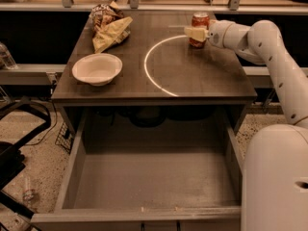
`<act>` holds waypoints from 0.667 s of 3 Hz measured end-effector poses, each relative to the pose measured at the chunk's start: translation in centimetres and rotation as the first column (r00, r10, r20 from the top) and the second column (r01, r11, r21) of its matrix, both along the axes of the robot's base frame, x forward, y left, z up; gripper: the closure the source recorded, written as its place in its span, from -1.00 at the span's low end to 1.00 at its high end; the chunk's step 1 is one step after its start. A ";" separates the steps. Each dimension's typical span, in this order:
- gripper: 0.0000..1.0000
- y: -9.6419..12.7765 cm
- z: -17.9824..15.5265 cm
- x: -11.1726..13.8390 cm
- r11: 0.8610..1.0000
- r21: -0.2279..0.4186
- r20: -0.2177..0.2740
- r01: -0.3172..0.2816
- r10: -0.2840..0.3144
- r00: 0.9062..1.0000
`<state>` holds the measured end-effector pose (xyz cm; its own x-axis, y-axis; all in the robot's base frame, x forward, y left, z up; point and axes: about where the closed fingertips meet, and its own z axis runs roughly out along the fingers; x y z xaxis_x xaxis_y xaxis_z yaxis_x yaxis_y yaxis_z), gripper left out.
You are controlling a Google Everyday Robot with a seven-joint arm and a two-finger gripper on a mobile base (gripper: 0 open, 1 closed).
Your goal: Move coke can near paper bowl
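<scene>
red cylindrical coke can (200,19) by the far edge

shallow white paper bowl (97,69) sits at nine o'clock on the dark wooden table (192,73), brown and yellow chip bags (111,27) at eleven, can at one. cream gripper (194,32) meets its front; hold or not, i cannot tell. loose grip could topple it; bare middle leaves room.
</scene>
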<state>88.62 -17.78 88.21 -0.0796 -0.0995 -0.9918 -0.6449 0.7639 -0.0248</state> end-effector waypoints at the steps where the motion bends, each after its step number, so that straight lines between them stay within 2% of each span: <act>1: 0.74 0.4 -0.1 0.1 1.000 0.001 -0.002 -0.004 0.004 1.000; 2: 1.00 0.7 -0.2 0.1 1.000 0.001 -0.003 -0.008 0.008 1.000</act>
